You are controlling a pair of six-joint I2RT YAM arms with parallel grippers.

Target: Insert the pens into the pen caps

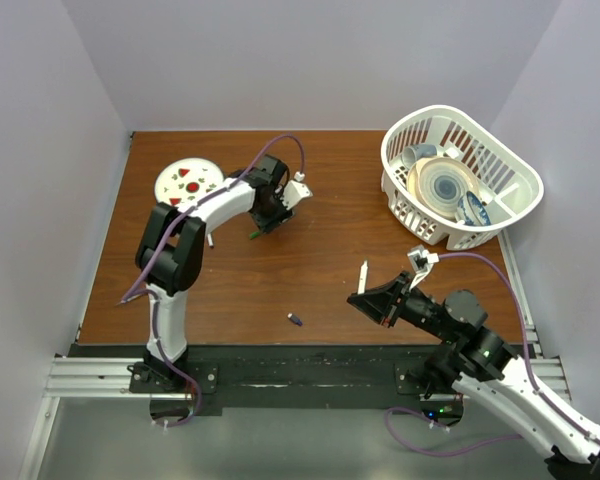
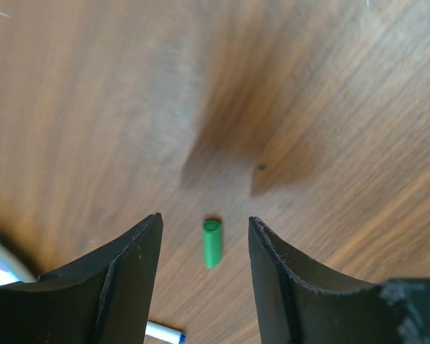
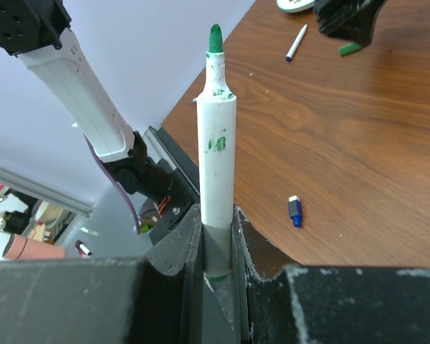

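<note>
My right gripper (image 1: 366, 297) is shut on a white pen with a green tip (image 3: 216, 143) and holds it tip-up above the table (image 1: 363, 274). My left gripper (image 2: 204, 223) is open and low over the table, with the green cap (image 2: 212, 244) lying between its fingers, untouched. That cap also shows in the top view (image 1: 252, 236). A white pen with a blue tip (image 2: 165, 333) lies just behind the left finger. The blue cap (image 1: 295, 320) lies alone near the table's front edge, and it shows in the right wrist view (image 3: 294, 211). A third pen and the dark cap are out of view.
A round white plate with red shapes (image 1: 188, 182) sits at the back left, close to the left arm. A white basket (image 1: 395, 150) holding dishes stands at the back right. Walls enclose the brown table on three sides.
</note>
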